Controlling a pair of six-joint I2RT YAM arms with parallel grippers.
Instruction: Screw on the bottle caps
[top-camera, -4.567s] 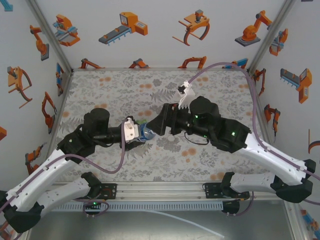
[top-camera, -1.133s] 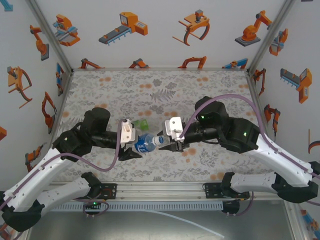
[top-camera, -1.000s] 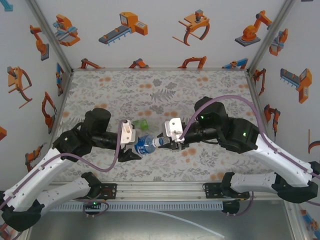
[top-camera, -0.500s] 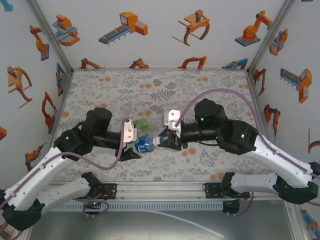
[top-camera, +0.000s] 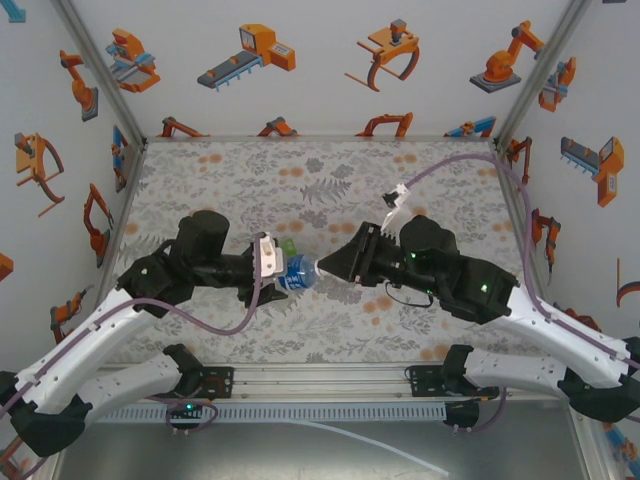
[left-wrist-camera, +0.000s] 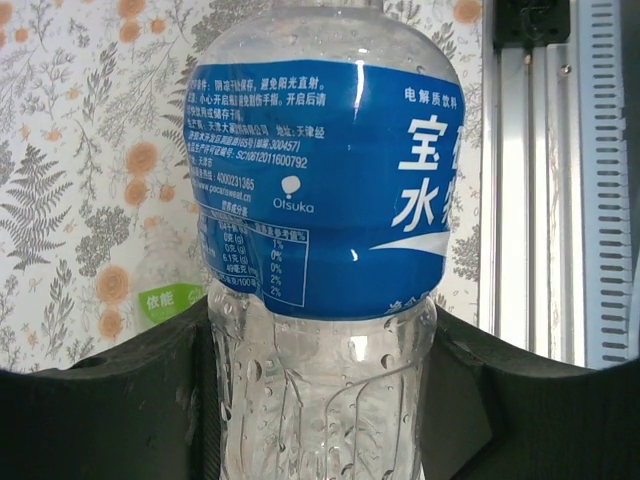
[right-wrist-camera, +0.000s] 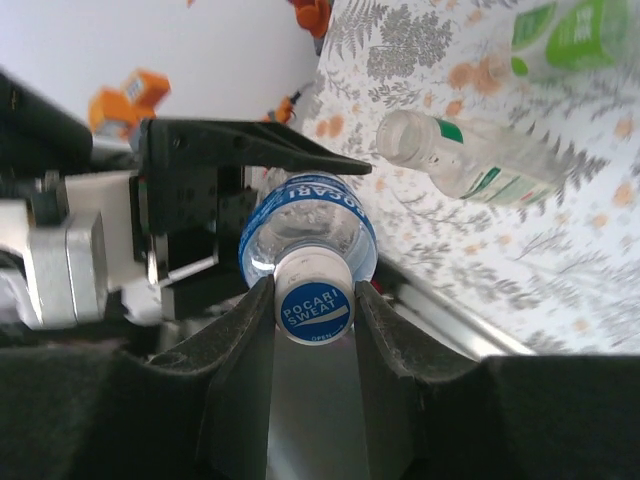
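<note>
A clear bottle with a blue label (left-wrist-camera: 320, 190) is held off the table, its neck toward the right arm. My left gripper (left-wrist-camera: 320, 400) is shut on the bottle's clear lower body (top-camera: 295, 272). The bottle's cap (right-wrist-camera: 314, 310), white with a blue printed top, sits on the neck. My right gripper (right-wrist-camera: 314, 295) is shut on this cap, one finger pressed against each side. In the top view the right gripper (top-camera: 322, 267) meets the left gripper (top-camera: 283, 272) at the table's middle.
An uncapped bottle with a green-and-white label (right-wrist-camera: 470, 160) lies on the patterned table (top-camera: 330, 180). A green bottle (right-wrist-camera: 575, 35) lies beyond it, and shows in part behind the left gripper (top-camera: 286, 248). An aluminium rail (top-camera: 330, 380) runs along the near edge.
The right wrist has turned about the cap, swinging its white camera mount and cable up and to the far side. The left arm has shifted slightly right with the bottle.
</note>
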